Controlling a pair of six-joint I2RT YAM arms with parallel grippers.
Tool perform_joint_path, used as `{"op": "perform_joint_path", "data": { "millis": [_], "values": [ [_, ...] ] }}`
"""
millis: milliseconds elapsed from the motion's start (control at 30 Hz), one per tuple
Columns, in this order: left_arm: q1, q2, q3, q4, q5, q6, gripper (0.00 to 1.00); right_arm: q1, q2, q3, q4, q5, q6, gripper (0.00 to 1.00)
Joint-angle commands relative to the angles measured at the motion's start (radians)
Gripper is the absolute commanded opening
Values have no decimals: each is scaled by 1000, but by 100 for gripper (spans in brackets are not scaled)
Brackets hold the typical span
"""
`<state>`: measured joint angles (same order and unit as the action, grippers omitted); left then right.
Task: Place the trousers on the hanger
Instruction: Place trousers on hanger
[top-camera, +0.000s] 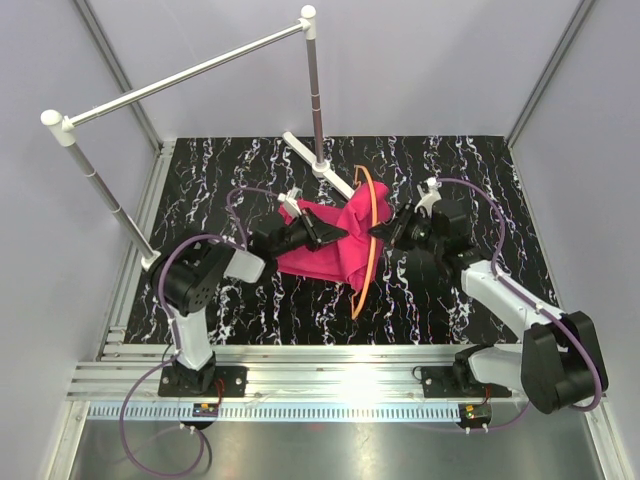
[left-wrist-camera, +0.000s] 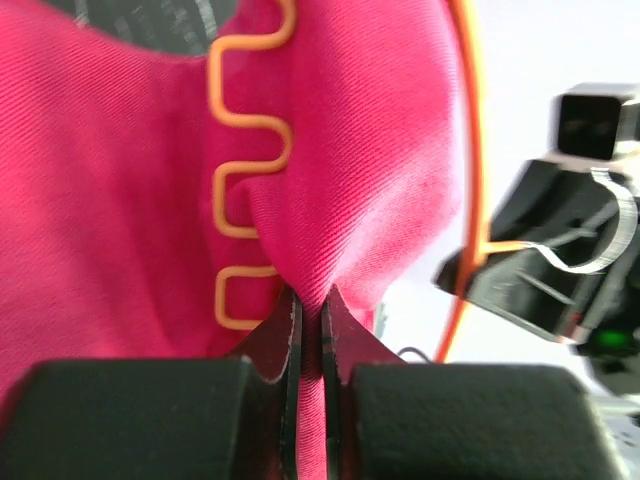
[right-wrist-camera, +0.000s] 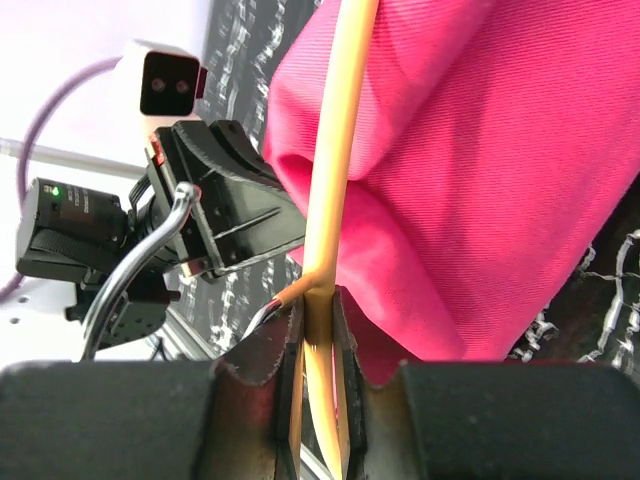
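Trousers (top-camera: 335, 243) — magenta, bunched, draped through orange hanger (top-camera: 371, 240).

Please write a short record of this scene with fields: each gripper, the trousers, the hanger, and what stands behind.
left gripper: shut, pinching a fold of the trousers
right gripper: shut on the hanger
trousers: bunched between the arms, cloth lying against the hanger's wavy bar
hanger: orange, held on edge between the two grippers
table: black, marbled
behind: metal rail on its stand
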<state>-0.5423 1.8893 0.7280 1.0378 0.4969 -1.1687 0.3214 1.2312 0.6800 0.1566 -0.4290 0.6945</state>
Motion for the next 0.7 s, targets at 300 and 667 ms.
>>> {"op": "perform_joint_path", "data": {
  "millis": [300, 667],
  "values": [
    [85, -289, -64, 208, 26, -88, 0, -15, 56, -62, 284, 111, 157, 0],
    [153, -496, -139, -48, 14, 113, 0, -13, 65, -96, 342, 167, 217, 0]
  ]
}}
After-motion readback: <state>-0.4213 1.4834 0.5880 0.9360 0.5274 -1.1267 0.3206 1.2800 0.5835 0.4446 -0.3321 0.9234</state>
